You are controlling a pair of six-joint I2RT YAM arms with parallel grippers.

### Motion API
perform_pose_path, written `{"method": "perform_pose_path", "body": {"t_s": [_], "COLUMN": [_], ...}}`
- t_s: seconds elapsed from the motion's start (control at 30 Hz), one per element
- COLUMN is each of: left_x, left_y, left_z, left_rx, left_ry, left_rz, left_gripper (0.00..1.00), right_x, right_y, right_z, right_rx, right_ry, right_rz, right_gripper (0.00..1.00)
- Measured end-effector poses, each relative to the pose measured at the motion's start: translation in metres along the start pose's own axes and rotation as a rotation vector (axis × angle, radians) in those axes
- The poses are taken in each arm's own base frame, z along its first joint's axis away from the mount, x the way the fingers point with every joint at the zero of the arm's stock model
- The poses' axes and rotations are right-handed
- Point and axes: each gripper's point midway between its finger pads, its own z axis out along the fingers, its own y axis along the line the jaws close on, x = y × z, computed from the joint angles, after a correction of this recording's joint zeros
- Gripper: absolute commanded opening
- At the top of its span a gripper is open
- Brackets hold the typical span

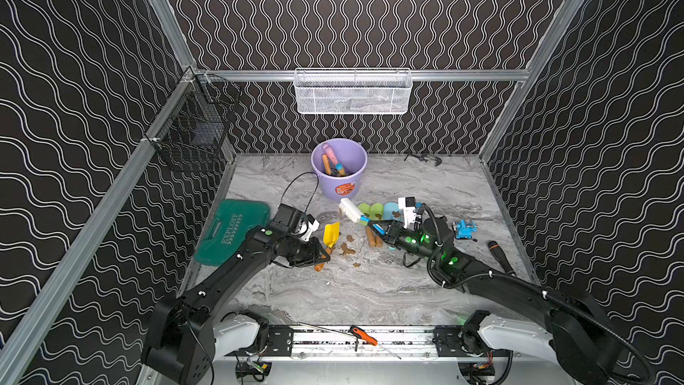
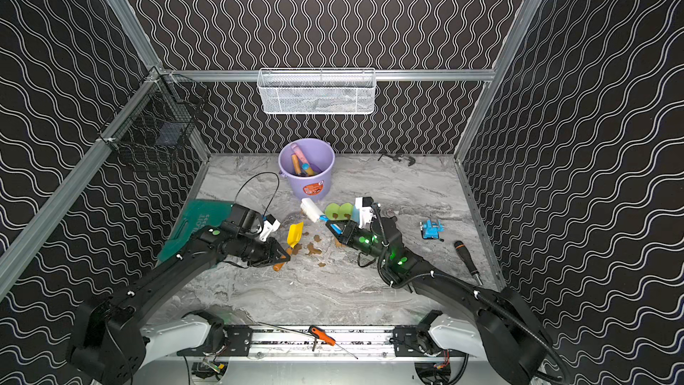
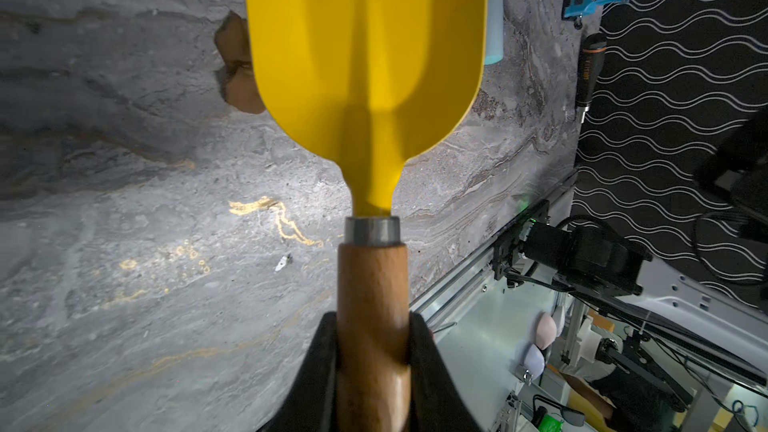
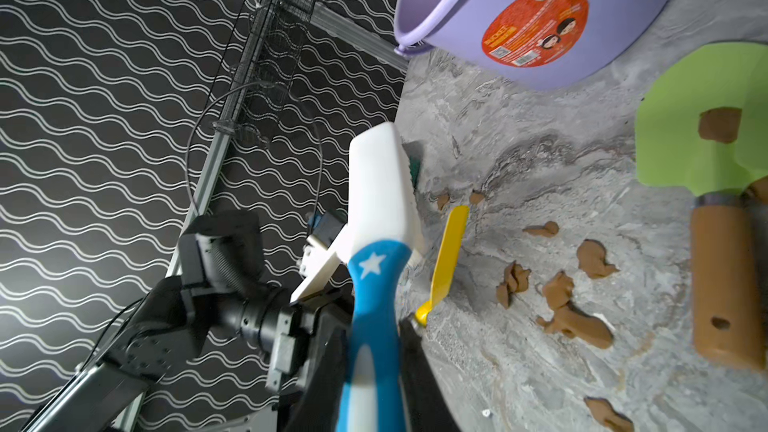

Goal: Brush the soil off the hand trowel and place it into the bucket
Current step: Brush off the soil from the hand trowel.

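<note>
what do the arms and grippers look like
Both arms are black with white base housings and white wrist cameras. The left arm has a black cable loop; the right arm carries a ribbed black hose and green lights. The left gripper and right gripper have black fingers.

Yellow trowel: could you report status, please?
Left gripper shut on yellow wooden-handled trowel, clean. Right gripper shut on white-blue brush. Brown soil on table; lavender bucket unobstructed.

Both arms are black on white base housings (image 1: 507, 331). The right arm (image 1: 518, 283) carries ribbed black conduit (image 1: 477, 278), white zip ties (image 1: 545, 295) and green lights (image 1: 451, 261); the left arm (image 1: 222, 275) a green sticker (image 1: 267, 232). The left end effector (image 3: 374, 322) has black wedge fingers (image 3: 316, 367).
</note>
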Motion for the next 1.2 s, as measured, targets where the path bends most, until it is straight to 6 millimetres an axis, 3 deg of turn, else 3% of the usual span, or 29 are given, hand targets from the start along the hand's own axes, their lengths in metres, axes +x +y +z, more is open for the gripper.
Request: {"method": "perform_pose_path", "body": {"t_s": [0.33, 0.47, 0.6, 0.73, 0.9, 1.07, 1.2], "left_x": [-0.007, -0.006, 0.004, 0.010, 0.006, -0.003, 0.003], "left_y": [-0.010, -0.012, -0.011, -0.003, 0.000, -0.011, -0.011], "left_z": [-0.017, -0.017, -0.004, 0.010, 0.010, -0.002, -0.005], "left_rx": [-0.017, -0.007, -0.005, -0.025, -0.049, -0.044, -0.054], "left_ry": [-0.040, -0.047, -0.017, 0.012, -0.004, -0.045, -0.018], "left_rz": [0.057, 0.066, 0.075, 0.056, 0.046, 0.091, 0.082], "left_gripper": [0.00, 0.00, 0.00, 0.00, 0.00, 0.00, 0.00], "right_x": [0.010, 0.009, 0.006, 0.008, 0.010, 0.023, 0.040], "right_y": [-0.044, -0.049, -0.037, -0.010, 0.011, -0.021, -0.051], "right_z": [0.003, 0.009, 0.014, 0.014, 0.007, 0.011, 0.011], "right_rx": [0.182, 0.207, 0.178, 0.111, 0.054, 0.135, 0.189], "right_ry": [0.025, 0.030, 0.030, 0.039, 0.038, 0.066, 0.101], "right_rz": [-0.023, -0.025, -0.031, -0.050, -0.066, -0.050, -0.036], "right_gripper": [0.00, 0.00, 0.00, 0.00, 0.00, 0.00, 0.00]}}
